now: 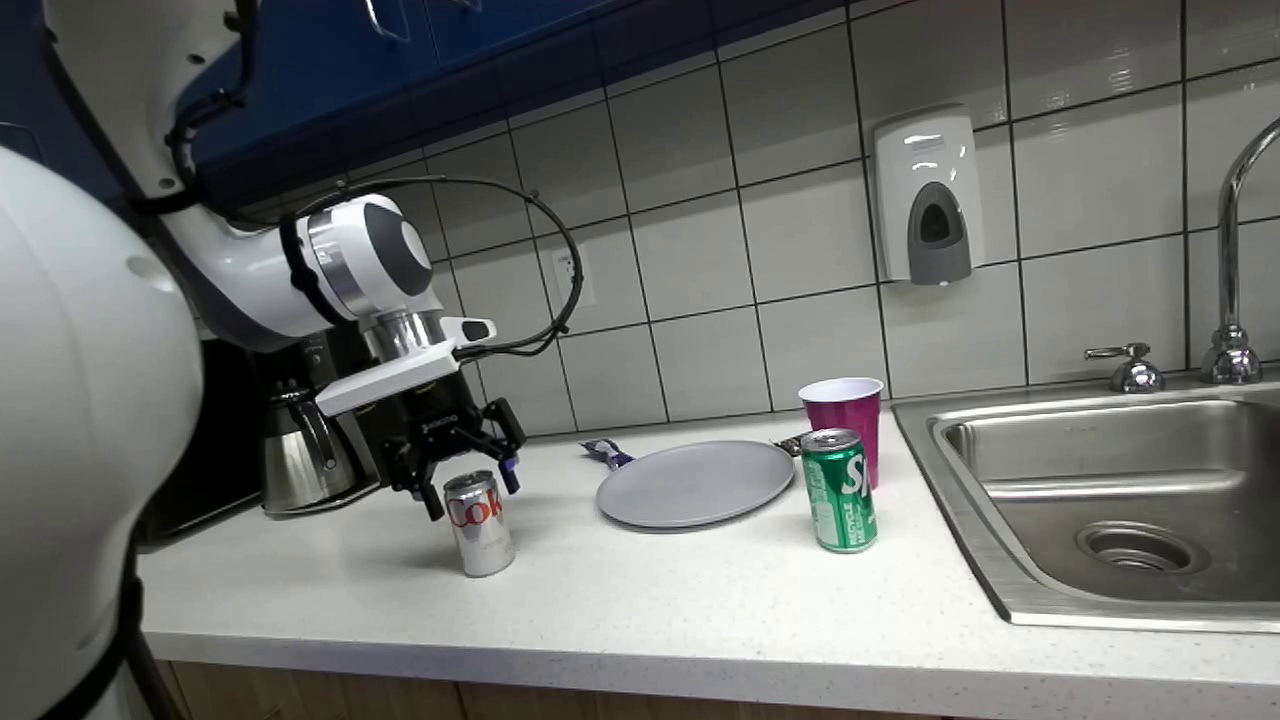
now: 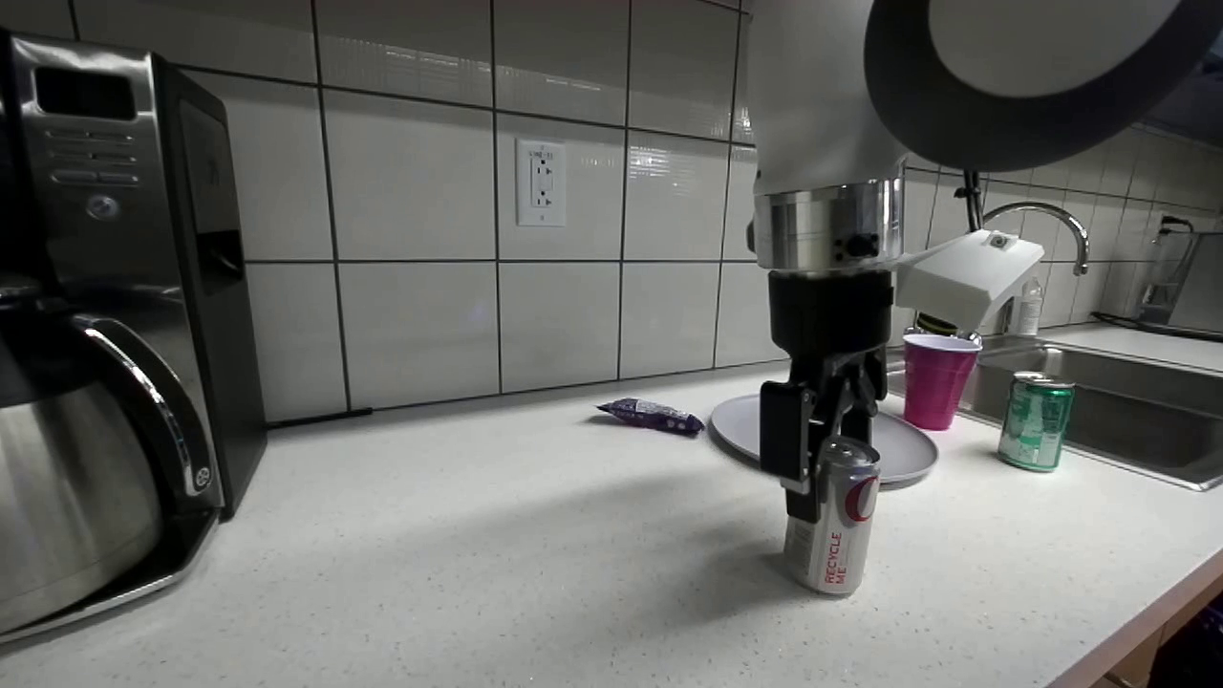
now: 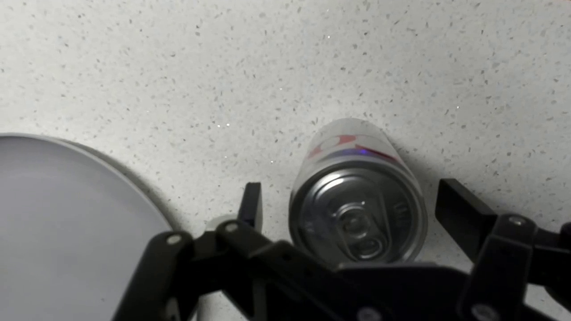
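A silver can with red lettering (image 1: 482, 535) stands upright on the white speckled counter; it shows in both exterior views (image 2: 833, 549) and in the wrist view (image 3: 357, 214). My gripper (image 1: 473, 492) is open, pointing down, with its fingers on either side of the can's upper part. In the wrist view the gripper (image 3: 350, 205) shows a gap between each finger and the can. In an exterior view the gripper (image 2: 829, 478) has its far finger mostly hidden behind the can. A grey plate (image 1: 697, 487) lies beside the can and also shows in the wrist view (image 3: 76, 223).
A purple wrapped packet (image 2: 652, 417) lies by the plate. A green can (image 1: 838, 500) and a magenta cup (image 2: 938, 382) stand between the plate and the steel sink (image 1: 960, 520). A coffee maker (image 2: 115, 287) stands at the opposite end, near the tiled wall.
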Tool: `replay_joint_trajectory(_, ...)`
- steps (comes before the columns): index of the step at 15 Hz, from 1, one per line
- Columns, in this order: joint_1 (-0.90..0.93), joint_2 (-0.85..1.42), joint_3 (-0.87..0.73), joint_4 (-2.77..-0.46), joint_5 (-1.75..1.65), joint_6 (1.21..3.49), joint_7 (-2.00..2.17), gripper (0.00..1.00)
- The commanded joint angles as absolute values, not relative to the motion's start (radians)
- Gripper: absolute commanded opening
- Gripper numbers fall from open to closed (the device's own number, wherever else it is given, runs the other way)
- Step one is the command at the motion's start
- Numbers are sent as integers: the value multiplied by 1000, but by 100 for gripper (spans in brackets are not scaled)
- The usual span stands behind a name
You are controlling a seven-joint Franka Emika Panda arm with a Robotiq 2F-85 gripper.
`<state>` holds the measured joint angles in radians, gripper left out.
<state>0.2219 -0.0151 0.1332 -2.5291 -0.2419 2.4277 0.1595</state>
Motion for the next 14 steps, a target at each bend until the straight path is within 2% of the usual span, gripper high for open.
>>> replay_joint_trajectory(1,199,-42,146,-2545,-234,2440,157,100)
replay_joint_trajectory(2,198,-42,145,-2545,-232,2443,155,75)
replay_joint_trajectory(3,198,-42,145,-2545,-228,2446,152,74)
replay_joint_trajectory(7,194,-44,143,-2548,-219,2457,145,42)
replay_joint_trajectory(8,194,-46,142,-2549,-217,2459,143,40)
replay_joint_trajectory(14,190,-59,143,-2544,-229,2448,152,40)
